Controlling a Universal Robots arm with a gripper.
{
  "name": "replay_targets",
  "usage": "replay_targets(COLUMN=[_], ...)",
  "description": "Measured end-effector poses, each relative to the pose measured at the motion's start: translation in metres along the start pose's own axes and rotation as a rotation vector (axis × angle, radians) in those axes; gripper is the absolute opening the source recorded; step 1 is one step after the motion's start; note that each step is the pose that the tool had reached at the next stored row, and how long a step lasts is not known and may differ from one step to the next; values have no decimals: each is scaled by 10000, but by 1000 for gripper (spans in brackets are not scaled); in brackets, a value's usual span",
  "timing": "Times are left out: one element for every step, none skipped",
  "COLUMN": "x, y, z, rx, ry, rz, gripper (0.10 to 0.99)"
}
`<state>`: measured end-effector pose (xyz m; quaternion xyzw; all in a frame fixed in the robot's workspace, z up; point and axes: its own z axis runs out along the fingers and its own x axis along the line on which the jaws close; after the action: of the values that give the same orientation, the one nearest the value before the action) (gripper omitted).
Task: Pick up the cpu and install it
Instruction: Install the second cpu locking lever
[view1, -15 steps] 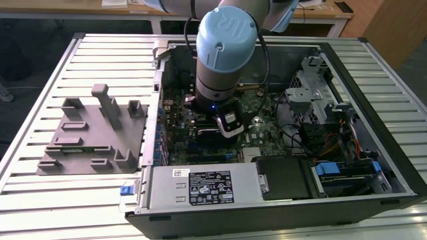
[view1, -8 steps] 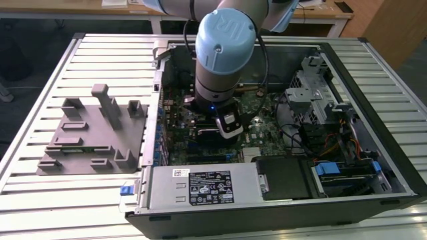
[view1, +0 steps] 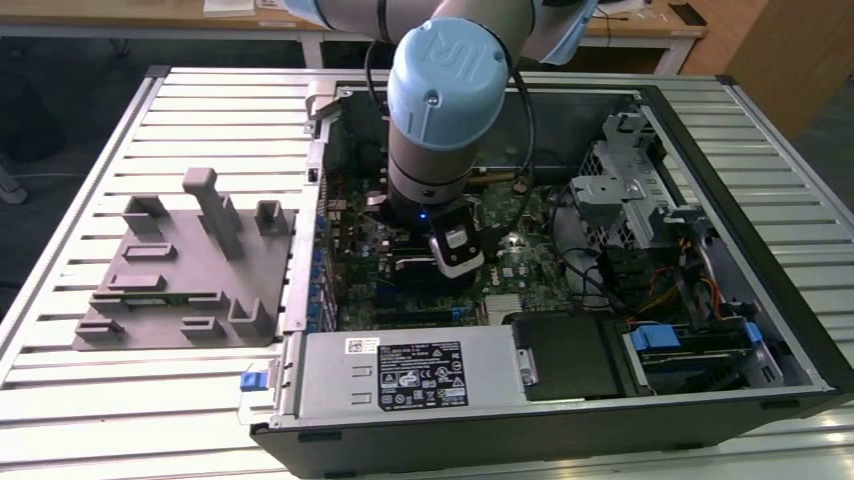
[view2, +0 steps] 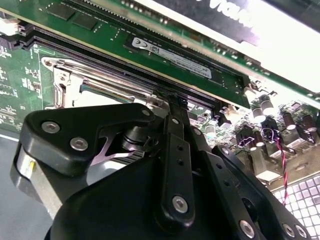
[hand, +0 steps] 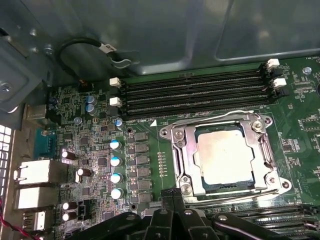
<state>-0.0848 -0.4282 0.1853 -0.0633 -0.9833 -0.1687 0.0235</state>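
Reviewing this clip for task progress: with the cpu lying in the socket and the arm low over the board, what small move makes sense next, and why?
Probably a short straight lift. In the first wrist view the cpu already lies flat inside the socket frame, and the gripper sits beside it at the frame's edge, holding nothing visible. Rising clear would avoid the frame and the memory slots.

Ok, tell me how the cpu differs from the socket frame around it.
The cpu is a flat, plain pale-silver square; the socket frame is an open metal border with cut-outs and screws. The cpu lies in the middle; the socket frame surrounds it. Both are shiny metal, flat on the green motherboard.
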Motion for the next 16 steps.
replay_targets(x=[0, 1, 0, 1, 1, 2, 2, 3, 4, 5, 6, 8, 9, 10, 12, 13], y=[0, 0, 0, 2, 4, 6, 9, 13, 18, 23, 29, 35, 41, 48, 55, 63], z=[1, 0, -1, -5, -10, -18, -27, -36, -50, -65, -82, -100, -119, -137, -159, -181], rx=[-2, 0, 4, 8, 10, 16, 13, 11, 14, 16, 17, 18, 19, 19, 19, 19], ry=[-1, -1, -2, -4, -4, -3, -5, -5, -4, -3, -4, -4, -4, -4, -4, -5], rz=[0, 0, 0, 0, 0, 1, 0, 0, 1, 1, 0, 1, 1, 1, 1, 1], gripper=[106, 106, 106, 106, 106, 106, 106, 106, 106, 106, 106, 106, 106, 106, 106, 106])
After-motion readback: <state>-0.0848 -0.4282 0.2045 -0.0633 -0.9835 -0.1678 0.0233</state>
